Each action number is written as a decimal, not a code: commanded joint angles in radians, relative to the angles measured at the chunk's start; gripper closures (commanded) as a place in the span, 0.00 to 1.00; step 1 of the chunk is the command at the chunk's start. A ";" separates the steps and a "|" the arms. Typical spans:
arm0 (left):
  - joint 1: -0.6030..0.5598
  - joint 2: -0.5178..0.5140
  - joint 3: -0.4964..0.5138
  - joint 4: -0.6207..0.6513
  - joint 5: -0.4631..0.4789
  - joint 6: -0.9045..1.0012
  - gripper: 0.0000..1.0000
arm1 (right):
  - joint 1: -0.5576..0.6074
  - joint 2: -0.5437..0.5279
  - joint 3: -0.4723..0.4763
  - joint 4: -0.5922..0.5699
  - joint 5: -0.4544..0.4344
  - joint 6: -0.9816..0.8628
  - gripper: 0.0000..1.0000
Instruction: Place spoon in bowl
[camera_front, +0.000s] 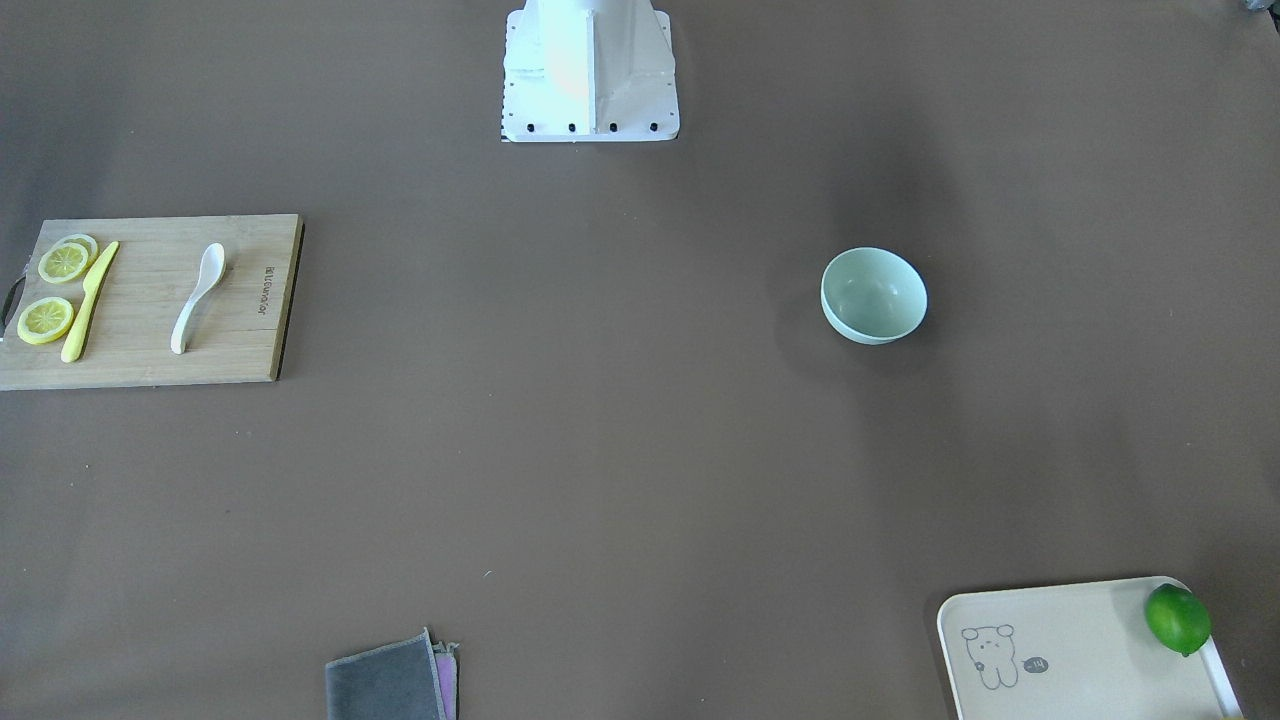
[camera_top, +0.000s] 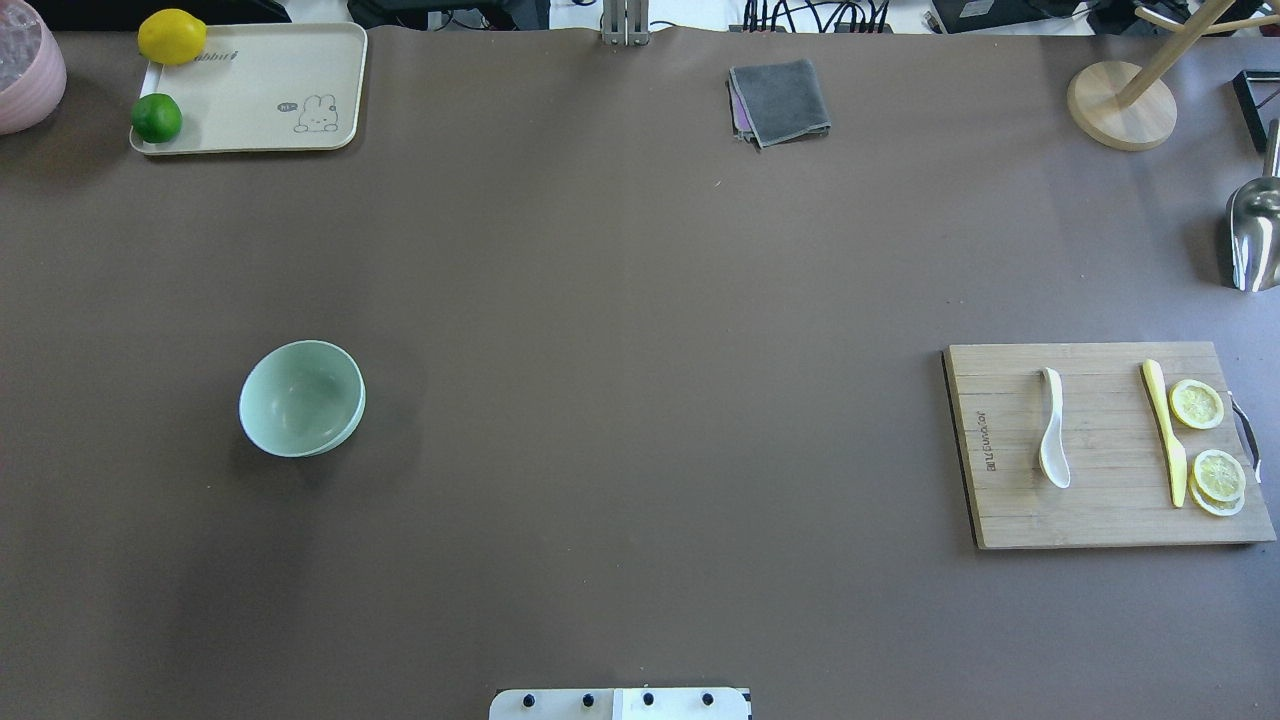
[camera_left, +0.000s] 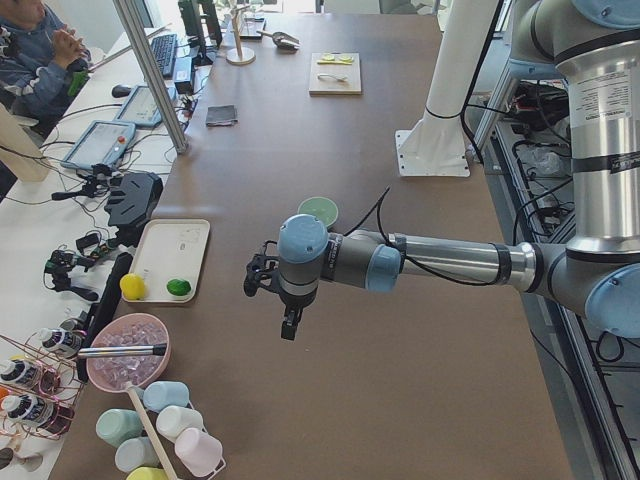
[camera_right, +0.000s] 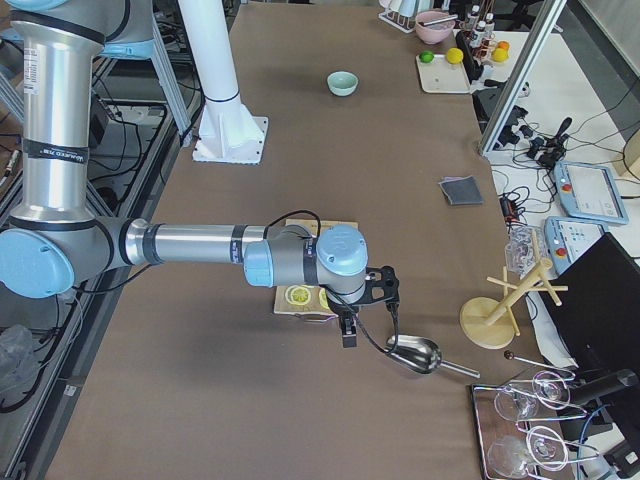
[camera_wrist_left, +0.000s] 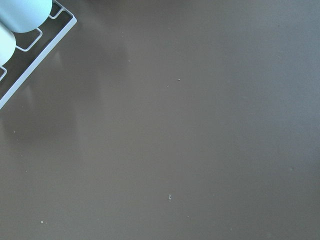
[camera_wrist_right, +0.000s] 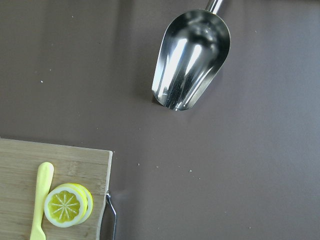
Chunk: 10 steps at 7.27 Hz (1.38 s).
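Observation:
The white spoon (camera_front: 197, 296) lies on a wooden cutting board (camera_front: 150, 345), handle toward the far side; it also shows in the overhead view (camera_top: 1052, 441). The mint-green bowl (camera_front: 873, 295) stands upright and empty on the table's other half, also in the overhead view (camera_top: 301, 398). My left gripper (camera_left: 287, 318) hangs high over the table's left end, well away from the bowl. My right gripper (camera_right: 348, 330) hangs above the right end, past the board. Both show only in the side views, so I cannot tell if they are open or shut. Neither wrist view shows the spoon or bowl.
A yellow knife (camera_top: 1163, 430) and lemon slices (camera_top: 1197, 404) share the board. A metal scoop (camera_wrist_right: 192, 60) lies beyond the board. A cream tray (camera_top: 250, 100) with a lime (camera_top: 157, 118) and lemon (camera_top: 172, 36), a grey cloth (camera_top: 780, 100) and a wooden stand (camera_top: 1120, 105) line the far edge.

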<state>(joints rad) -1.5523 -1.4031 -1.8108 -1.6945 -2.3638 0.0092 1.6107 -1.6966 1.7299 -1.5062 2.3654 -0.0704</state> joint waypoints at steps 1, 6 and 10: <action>0.000 0.003 -0.001 -0.001 0.001 0.000 0.02 | 0.000 -0.001 0.000 0.000 0.005 0.001 0.00; 0.003 0.003 0.004 0.001 0.001 0.000 0.02 | -0.003 -0.003 -0.006 0.000 0.023 0.000 0.00; 0.005 -0.002 -0.010 -0.001 0.001 -0.011 0.02 | -0.006 -0.009 -0.004 0.001 0.093 0.000 0.00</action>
<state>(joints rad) -1.5483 -1.4024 -1.8119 -1.6946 -2.3639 0.0062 1.6056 -1.7037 1.7243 -1.5061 2.4308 -0.0692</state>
